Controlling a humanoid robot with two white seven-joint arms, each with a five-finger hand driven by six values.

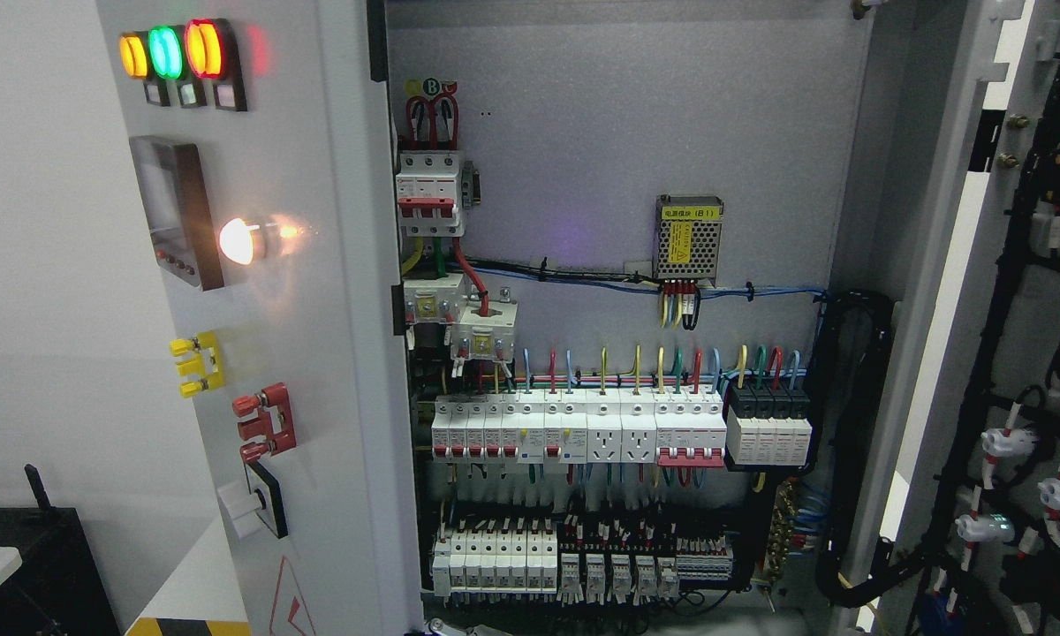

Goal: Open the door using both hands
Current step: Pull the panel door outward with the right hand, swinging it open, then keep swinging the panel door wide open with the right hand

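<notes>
From the head view, the cabinet stands partly open: the left door [256,353] is swung out toward us, left of the breaker row [574,428], showing its face with three lit indicator lamps [170,53] near the top, a small meter panel [177,212] below them, a glowing white lamp [238,240], then a yellow handle [196,364], a red handle [265,426] and a rotary switch [261,502] lower down. The right door [1007,353] is folded back far right of the breaker row, its inner side carrying black cable looms [1016,265] and white connectors. Only the tip of one robot hand shows in the picture, at the bottom edge by the left door's edge, so I cannot tell whether the fingers are apart or together. By my reckoning the opening is not yet done; what remains is to swing the left door further open. Above the breaker row sit a red-topped main breaker [428,194] and, to the right, a small meshed power supply [687,237]; below it run more terminal blocks [574,565]. A dark box [35,565] stands low at the left, beyond the left door.
</notes>
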